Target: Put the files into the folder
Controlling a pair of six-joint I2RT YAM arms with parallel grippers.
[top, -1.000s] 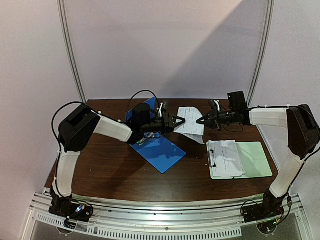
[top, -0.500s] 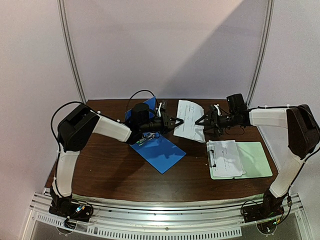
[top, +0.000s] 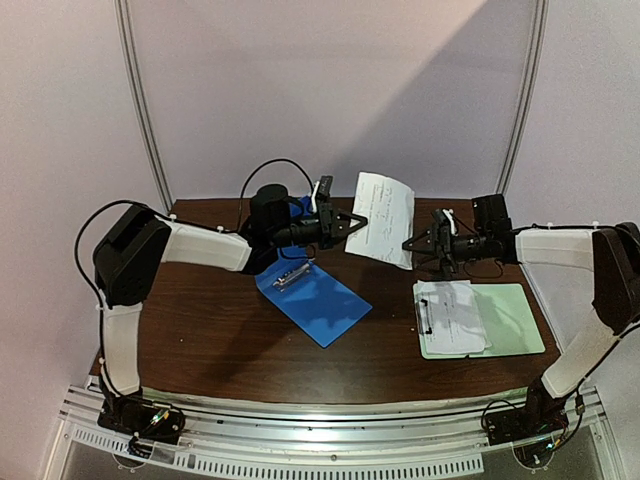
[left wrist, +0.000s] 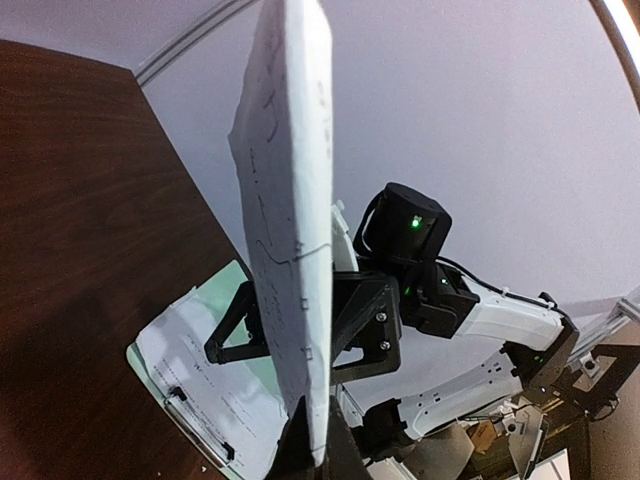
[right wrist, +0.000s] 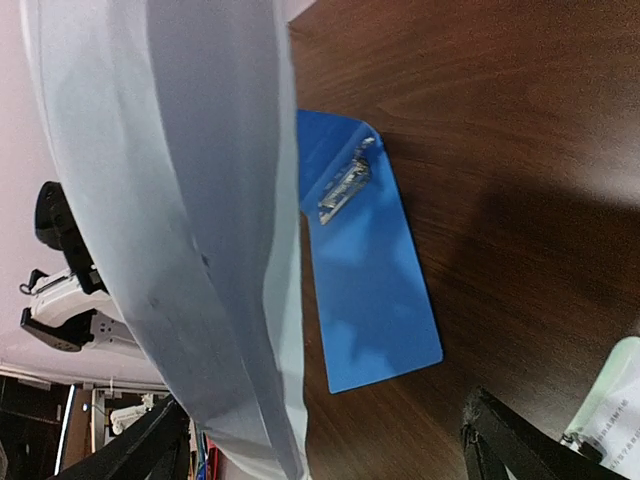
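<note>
**Sheet of white printed paper (top: 385,215) held in mid-air**

The brown wooden table (top: 200,330) bears the bright blue plastic folder (top: 325,303) left of centre, metal clip (top: 291,276) showing, and a pale green clipboard (top: 512,320) with a second white sheet (top: 452,315) on it. The left gripper (top: 352,222) pinches the raised sheet's left edge; the right gripper (top: 410,243) gapes wide beside its right edge.

Dark brown wooden table (top: 200,335): bright blue thin plastic folder (top: 322,302) flat left of centre, metal clip (top: 292,277) showing; pale green clipboard (top: 515,322) right, white printed sheet (top: 455,315) on top.
</note>
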